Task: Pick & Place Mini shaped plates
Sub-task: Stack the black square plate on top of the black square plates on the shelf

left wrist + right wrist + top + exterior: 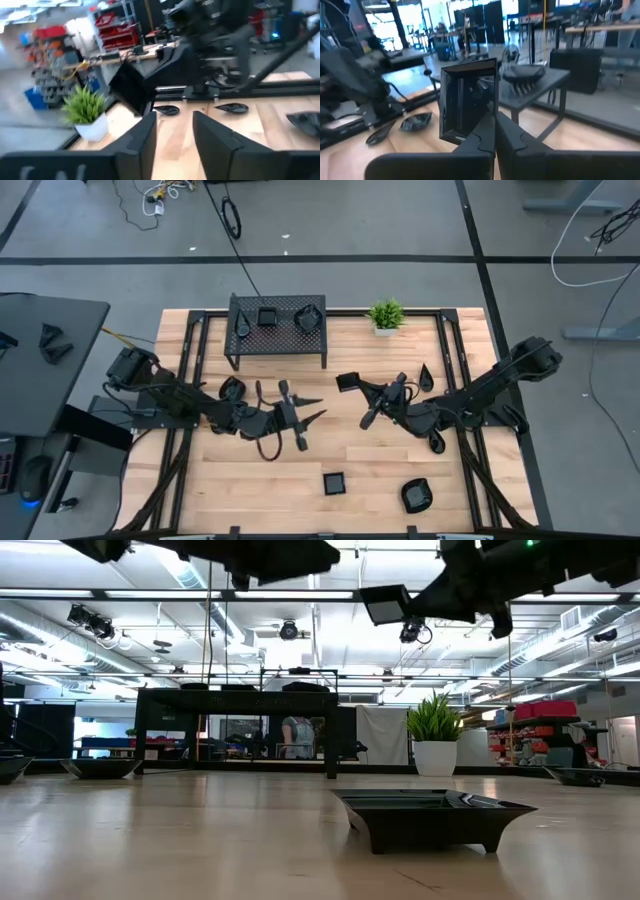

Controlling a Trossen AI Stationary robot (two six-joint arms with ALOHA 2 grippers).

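My right gripper (358, 386) is shut on a small square black plate (348, 382), held high over the table's middle; the low view shows it up in the air (385, 602). My left gripper (312, 410) is open over the table left of centre, and nothing is between its fingers (175, 145). Three plates (268, 316) (308, 318) lie on top of the black perforated rack (240, 350). Loose on the table are a square plate (334, 482), a rounded one (416, 497) and a teardrop one (424, 373). My right gripper pinches the square plate's rim (487, 122) at one edge between its two fingers. The fingers lie level and come from the table's right side. The plate stands on edge beyond the fingertips, lifted clear of the table.
A small green potted plant (385, 315) stands at the far edge, right of the rack. More black plates (232, 390) (438, 442) lie beside the left arm and under the right arm. Bare wood shows between the two arms and along the near edge.
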